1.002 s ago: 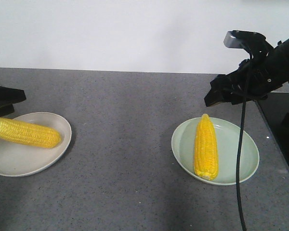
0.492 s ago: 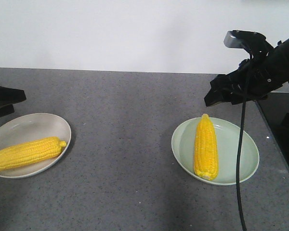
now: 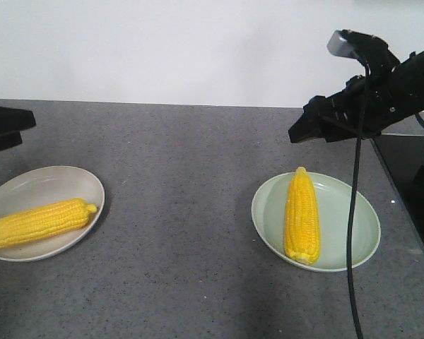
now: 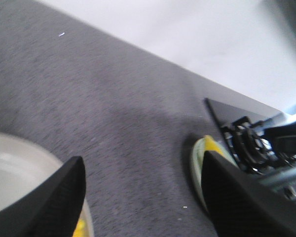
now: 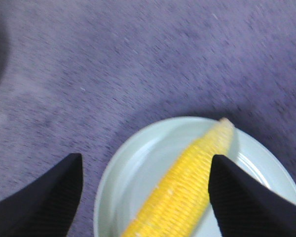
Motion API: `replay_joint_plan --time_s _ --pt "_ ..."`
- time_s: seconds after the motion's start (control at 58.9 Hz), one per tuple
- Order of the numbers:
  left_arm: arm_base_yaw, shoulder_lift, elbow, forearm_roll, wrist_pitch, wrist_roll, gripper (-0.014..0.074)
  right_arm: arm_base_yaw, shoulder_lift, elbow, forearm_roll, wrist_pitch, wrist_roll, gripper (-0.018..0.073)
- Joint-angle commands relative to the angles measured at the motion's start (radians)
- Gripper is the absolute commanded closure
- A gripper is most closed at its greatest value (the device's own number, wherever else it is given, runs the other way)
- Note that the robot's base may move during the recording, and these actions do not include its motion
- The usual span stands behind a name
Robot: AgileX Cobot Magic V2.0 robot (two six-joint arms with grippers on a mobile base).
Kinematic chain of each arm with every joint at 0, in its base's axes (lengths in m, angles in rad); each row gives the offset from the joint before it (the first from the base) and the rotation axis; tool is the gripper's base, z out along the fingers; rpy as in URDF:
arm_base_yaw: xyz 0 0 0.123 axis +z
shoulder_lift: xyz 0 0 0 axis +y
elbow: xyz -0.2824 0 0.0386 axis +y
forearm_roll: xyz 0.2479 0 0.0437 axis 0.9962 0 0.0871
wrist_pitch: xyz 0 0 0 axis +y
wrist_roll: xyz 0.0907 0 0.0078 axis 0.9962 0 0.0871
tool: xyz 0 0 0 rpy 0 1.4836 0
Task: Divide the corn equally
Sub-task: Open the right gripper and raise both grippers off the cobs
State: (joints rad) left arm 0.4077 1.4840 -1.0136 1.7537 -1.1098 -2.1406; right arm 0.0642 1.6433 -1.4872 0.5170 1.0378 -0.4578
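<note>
You have one cob of corn lying lengthwise on the green plate, its pointed tip toward the wall behind the plate and its blunt end near the plate's front rim. Well to the left of the green plate sits a beige plate, and on it lies the second cob, slanting across the front of the plate with its butt end running out of the picture.

Your right gripper hangs in the air above and just behind the green plate, touching nothing. Its wrist view shows the two dark fingers spread wide, with the cob and the plate between them far below.

Your left gripper is off the table too, above the far edge of the beige plate. Its jaws stand apart and hold nothing; between them you see the gray countertop and, further off, the green plate.
</note>
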Motion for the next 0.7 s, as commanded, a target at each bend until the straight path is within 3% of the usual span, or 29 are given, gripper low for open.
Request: replay_joint_plan --time_s 0.0,0.255,0.475,0.594,0.679 --pt "-0.003 -0.058 -0.094 -0.084 -0.105 -0.022 0.0129 -0.004 -0.091 -0.027 0.119 -0.052 -0.064 0.008" --pt "-0.004 -0.121 -0.268 -0.088 -0.249 -0.022 0.0253 -0.004 -0.222 -0.027 0.204 -0.053 -0.145 0.0295" --pt "-0.062 -0.192 -0.282 -0.023 -0.257 -0.022 0.0465 -0.004 -0.326 -0.017 0.216 -0.015 -0.184 0.0566" --pt "-0.145 -0.218 -0.282 0.037 -0.255 -0.002 0.0594 -0.004 -0.411 0.055 0.219 -0.05 -0.221 0.0565" --pt "-0.195 -0.234 -0.282 0.037 -0.257 0.06 0.0605 -0.004 -0.482 0.15 0.225 -0.113 -0.232 0.0565"
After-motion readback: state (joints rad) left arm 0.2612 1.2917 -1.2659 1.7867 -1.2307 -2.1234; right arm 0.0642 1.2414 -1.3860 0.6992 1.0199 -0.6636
